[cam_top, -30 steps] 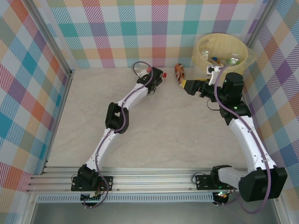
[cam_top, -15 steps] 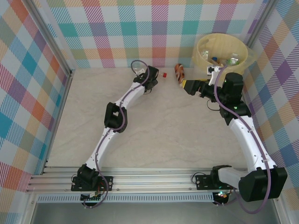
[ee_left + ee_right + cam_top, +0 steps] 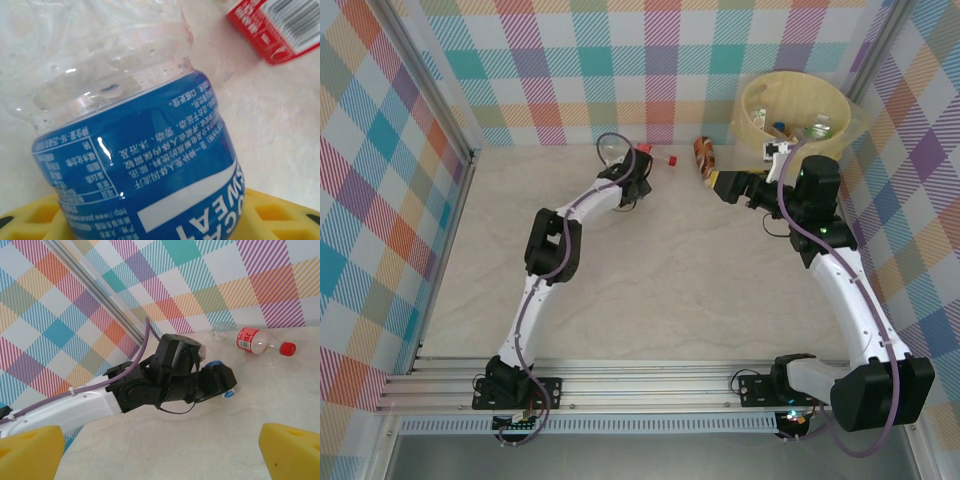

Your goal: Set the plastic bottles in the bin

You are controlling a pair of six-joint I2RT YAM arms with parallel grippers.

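1. Table (image 3: 670,280): pale marbled top with checked walls on three sides.
2. Bin (image 3: 752,118): round, pale yellow and lined with a bag, it stands in the far right corner. Several bottles (image 3: 812,128) lie inside it.
3. Right gripper (image 3: 718,182): it sits high over the table, just in front of the bin and to its left. Its jaws are spread wide, and the yellow fingertips (image 3: 292,452) are far apart with nothing between them.
4. Left gripper (image 3: 638,176): it is at the far middle of the table, near the back wall. It is closed partway around a bottle, with a yellow pad (image 3: 282,210) on each side of the bottle's body.
5. Blue-labelled bottle (image 3: 150,170): clear plastic with white print, clamped in the left gripper and well apart from the bin. I cannot tell whether it touches the table.
6. Red-labelled bottle (image 3: 656,155): clear with a red cap, it lies on its side just beyond the left gripper, with nothing holding it.
7. Amber bottle (image 3: 704,154): it lies by the back wall, between the red-labelled bottle and the bin.
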